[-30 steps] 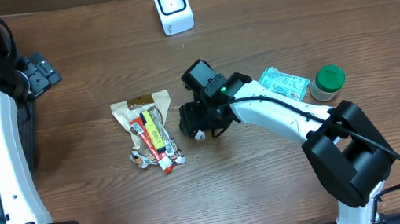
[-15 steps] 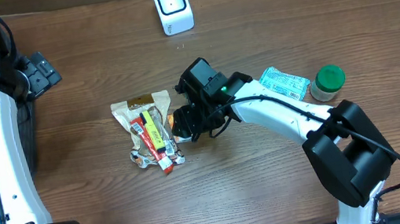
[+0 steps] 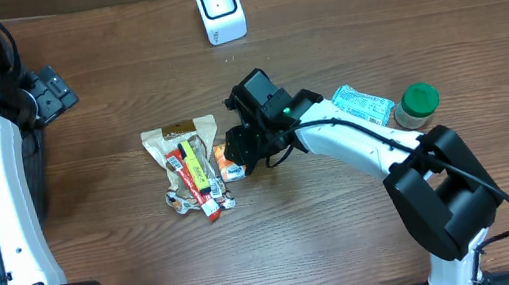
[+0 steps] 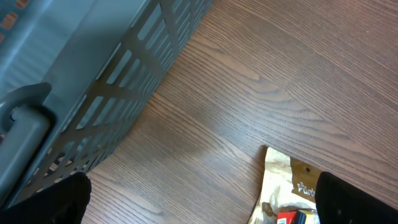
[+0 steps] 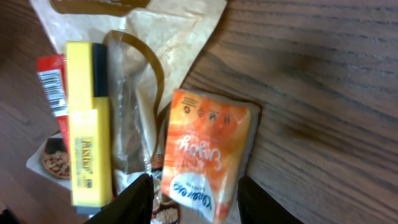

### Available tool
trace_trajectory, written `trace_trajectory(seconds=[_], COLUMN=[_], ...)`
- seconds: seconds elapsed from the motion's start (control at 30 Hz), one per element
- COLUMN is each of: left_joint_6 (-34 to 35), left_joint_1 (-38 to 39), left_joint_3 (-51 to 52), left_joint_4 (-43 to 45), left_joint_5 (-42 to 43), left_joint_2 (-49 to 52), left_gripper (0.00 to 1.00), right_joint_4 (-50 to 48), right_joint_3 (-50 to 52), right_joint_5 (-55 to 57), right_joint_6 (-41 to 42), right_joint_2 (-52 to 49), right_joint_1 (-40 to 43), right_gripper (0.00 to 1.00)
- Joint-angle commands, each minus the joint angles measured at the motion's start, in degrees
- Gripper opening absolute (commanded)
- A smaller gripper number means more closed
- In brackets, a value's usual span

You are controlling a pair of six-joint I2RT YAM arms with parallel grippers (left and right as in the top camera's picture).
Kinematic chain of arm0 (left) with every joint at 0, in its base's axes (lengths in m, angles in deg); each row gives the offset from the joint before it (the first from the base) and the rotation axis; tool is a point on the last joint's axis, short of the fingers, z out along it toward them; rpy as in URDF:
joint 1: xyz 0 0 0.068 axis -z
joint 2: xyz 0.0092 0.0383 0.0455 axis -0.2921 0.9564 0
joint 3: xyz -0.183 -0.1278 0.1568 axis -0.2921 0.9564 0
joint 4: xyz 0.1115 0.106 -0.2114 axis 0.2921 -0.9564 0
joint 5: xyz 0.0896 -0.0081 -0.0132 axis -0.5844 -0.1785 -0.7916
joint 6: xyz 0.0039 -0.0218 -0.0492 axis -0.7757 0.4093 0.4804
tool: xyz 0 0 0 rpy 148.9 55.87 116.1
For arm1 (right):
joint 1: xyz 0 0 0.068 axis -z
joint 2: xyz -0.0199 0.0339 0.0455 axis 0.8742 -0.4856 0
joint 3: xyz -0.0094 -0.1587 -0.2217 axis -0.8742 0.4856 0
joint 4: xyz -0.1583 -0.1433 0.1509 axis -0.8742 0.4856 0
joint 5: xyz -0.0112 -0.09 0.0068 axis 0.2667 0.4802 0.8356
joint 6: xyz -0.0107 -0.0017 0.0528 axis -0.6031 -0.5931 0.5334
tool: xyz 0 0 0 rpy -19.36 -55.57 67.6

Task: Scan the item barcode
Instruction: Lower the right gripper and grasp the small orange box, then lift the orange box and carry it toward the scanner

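A small orange packet (image 5: 205, 155) lies against the right side of a pile of snacks, its lower end below my right gripper's (image 5: 196, 193) fingers. The jaws are clear above it, still open. From overhead the packet (image 3: 228, 163) sits just left of the right gripper (image 3: 240, 150). The white barcode scanner (image 3: 219, 8) stands at the table's far edge. My left gripper (image 4: 199, 202) hangs wide open above bare wood at far left (image 3: 47, 93), holding nothing.
The pile holds a tan snack bag (image 3: 181, 136), a yellow bar (image 5: 87, 124) and a red packet (image 5: 51, 87). A teal packet (image 3: 362, 106) and a green-lidded jar (image 3: 418, 104) lie to the right. A grey basket (image 4: 93, 74) stands at far left.
My right gripper has shifted left up to the snack pile and its jaws have narrowed clear of the orange packet, which now shows more from overhead. The left arm has not moved.
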Motion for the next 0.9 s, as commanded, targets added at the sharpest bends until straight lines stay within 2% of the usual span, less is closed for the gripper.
trace_trajectory(seconds=[0.0,0.27,0.5,0.67,0.77,0.87], left_joint_6=[-0.7,-0.7,-0.7,-0.7,-0.7,-0.7], left_joint_1=[-0.1,-0.1,-0.1,-0.1,-0.1,-0.1], left_joint_3=[-1.2,-1.2,-1.2,-1.2,-1.2,-1.2], left_joint_4=[0.1,0.1,0.1,0.1,0.1,0.1], left_joint_5=[-0.7,-0.7,-0.7,-0.7,-0.7,-0.7], left_joint_2=[-1.0,-1.0,-1.0,-1.0,-1.0,-1.0], left_gripper=[1.0,1.0,1.0,1.0,1.0,1.0], right_joint_4=[-0.8,-2.6,-1.9,-1.9,-1.6,-1.5], right_joint_3=[0.2,0.2,0.2,0.2,0.2,0.2], right_joint_5=[0.8,1.2,1.2,1.8,2.0,2.0], right_joint_6=[0.0,0.0,0.0,0.0,0.0,0.0], right_joint_2=[-3.3,-3.9,-4.2,-5.9,-6.4,-6.2], right_joint_1=[0.2,0.2,0.0,0.0,0.0,0.0], right_gripper=[0.42,0.4,0.34,0.22,0.06,0.04])
